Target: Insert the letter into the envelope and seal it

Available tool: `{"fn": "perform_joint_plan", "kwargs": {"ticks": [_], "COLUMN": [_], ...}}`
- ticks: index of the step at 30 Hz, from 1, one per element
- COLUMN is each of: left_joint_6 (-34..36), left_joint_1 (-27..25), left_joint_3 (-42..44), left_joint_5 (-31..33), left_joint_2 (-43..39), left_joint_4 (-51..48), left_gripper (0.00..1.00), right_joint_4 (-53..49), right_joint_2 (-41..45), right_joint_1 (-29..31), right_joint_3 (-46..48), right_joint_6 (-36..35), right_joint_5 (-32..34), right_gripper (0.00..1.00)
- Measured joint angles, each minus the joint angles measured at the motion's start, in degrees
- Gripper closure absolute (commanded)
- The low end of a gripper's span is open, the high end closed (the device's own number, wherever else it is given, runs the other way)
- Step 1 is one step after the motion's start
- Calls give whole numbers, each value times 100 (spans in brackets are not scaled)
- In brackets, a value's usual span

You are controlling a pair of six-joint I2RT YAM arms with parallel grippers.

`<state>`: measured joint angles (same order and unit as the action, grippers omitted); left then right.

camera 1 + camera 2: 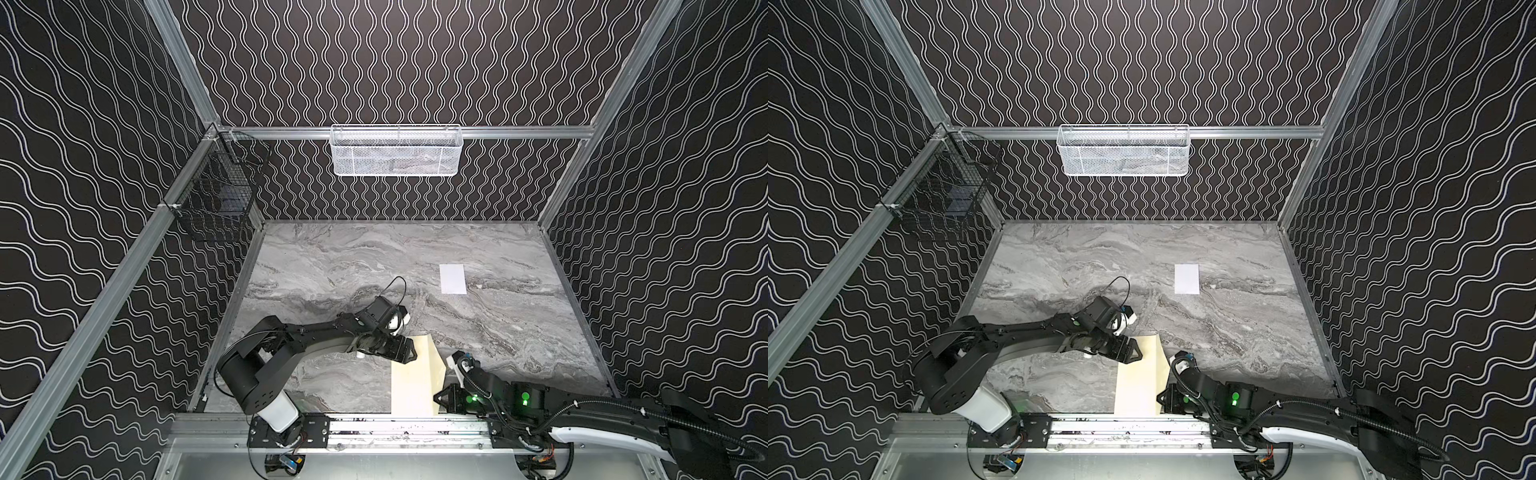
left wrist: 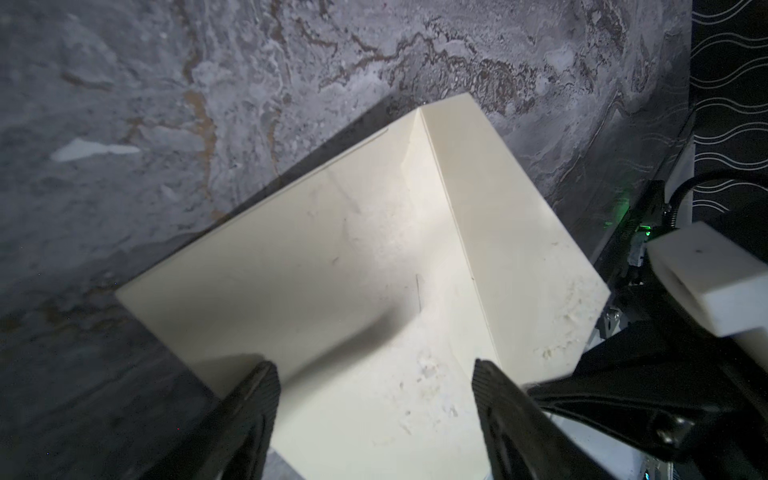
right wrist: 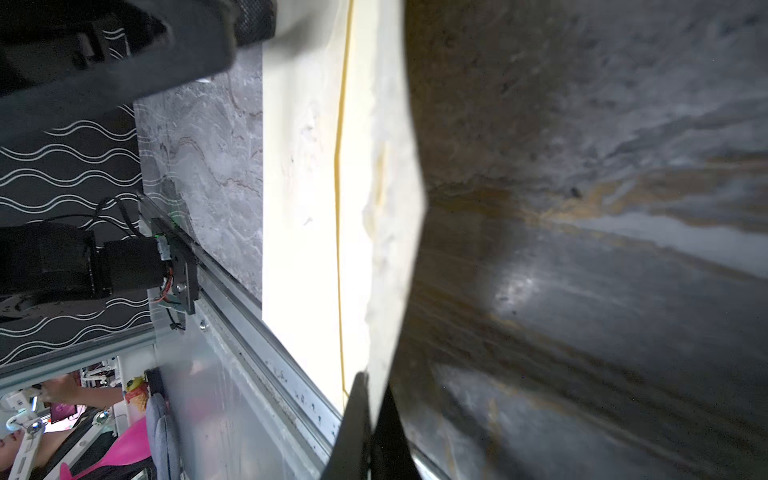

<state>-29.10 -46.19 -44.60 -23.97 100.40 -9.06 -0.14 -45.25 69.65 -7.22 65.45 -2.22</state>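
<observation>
- The left gripper (image 1: 412, 352) (image 2: 374, 374) hung with its jaws spread wide and nothing between them.
- The envelope (image 1: 415, 384) (image 1: 1138, 384) (image 2: 332, 270) lay directly beneath that gripper, whose fingers stood over its far end. Contact with the paper could not be told.
- The right gripper (image 1: 439, 397) (image 1: 1162, 397) (image 3: 374, 395) was clenched on the edge of the envelope's flap (image 2: 511, 249) (image 3: 390, 208), at the end nearest the front rail (image 1: 395, 428).
- From that pinch the flap rose off the envelope's body along its fold.
- The two grippers sat at opposite ends and opposite sides of the envelope.
- The letter (image 1: 452, 279) (image 1: 1187, 279) lay flat on the marble table (image 1: 332, 266), well beyond both grippers and apart from the envelope.
</observation>
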Motion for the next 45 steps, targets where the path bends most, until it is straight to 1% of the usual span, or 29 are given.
{"fn": "perform_joint_plan", "kwargs": {"ticks": [4,8,11,15,19,21,26,29,34,41,45], "left_joint_6": [-90,-76,-37,87,140,201,273,302,319,358,358], "left_joint_1": [0,4,22,94,264,350,538,728,918,984,984], "left_joint_3": [-142,-627,-1023,-1392,-1569,-1622,-1764,-1764,-1696,-1613,-1576], "left_joint_5": [76,284,509,708,798,804,807,728,540,376,319], "left_joint_2": [-227,-592,-807,-925,-940,-946,-977,-992,-964,-879,-870], "left_joint_4": [-304,-601,-767,-1038,-1235,-1300,-1414,-1423,-1377,-1318,-1287], "left_gripper": [19,14,10,2,1,1,1,1,1,1,1], "right_joint_4": [-57,-153,-302,-343,-363,-396,-573,-645,-691,-767,-778], "right_joint_2": [68,138,136,-118,-844,-1384,-2907,-3713,-4690,-5578,-5897], "right_joint_1": [-15,-195,-680,-1668,-2573,-2975,-3759,-4146,-4393,-4653,-4712], "right_joint_3": [-42,-136,-313,-660,-1209,-1617,-2796,-3432,-4188,-5025,-5292], "right_joint_6": [-26,-229,-570,-1239,-2015,-2470,-3530,-3980,-4293,-4454,-4540], "right_joint_5": [140,210,107,-334,-997,-1381,-2306,-2769,-3254,-3471,-3539], "right_gripper": [100,100,100,100,100,100,100,100,100,100,100]}}
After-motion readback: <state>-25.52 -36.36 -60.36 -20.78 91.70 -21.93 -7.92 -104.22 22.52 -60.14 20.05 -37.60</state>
